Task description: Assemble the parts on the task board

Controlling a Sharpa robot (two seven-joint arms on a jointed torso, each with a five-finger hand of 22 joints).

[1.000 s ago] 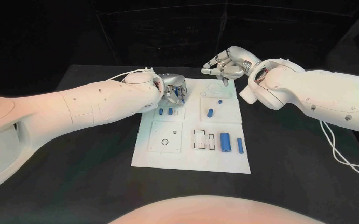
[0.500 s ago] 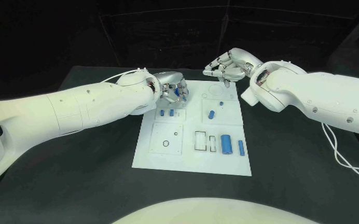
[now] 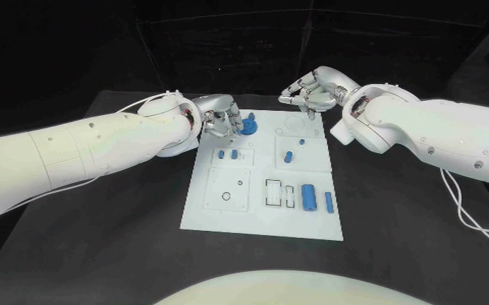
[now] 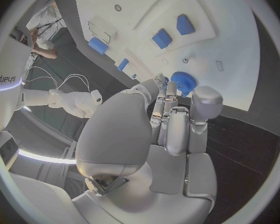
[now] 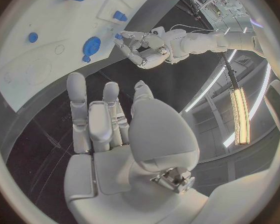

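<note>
One small blue part (image 3: 249, 127) is pinched in the left hand (image 3: 222, 123) above the task board's (image 3: 260, 217) upper left, likely awaiting seating, while the right hand (image 3: 311, 95) hovers empty, fingers apart.

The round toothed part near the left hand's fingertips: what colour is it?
Blue. The gear shows best in the left wrist view, near the left hand's fingertips.

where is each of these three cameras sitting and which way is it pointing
Head view: on the robot's head, looking down at the table and the task board; both white arms reach in, left hand and right hand over the board's far end.
Left wrist view: behind the left hand, facing the board; its palm and fingers show, fingertips at a blue gear.
Right wrist view: behind the right hand, facing the board; its palm and fingers show.
Shared: the right wrist and head views both show the left hand near the gear.
</note>
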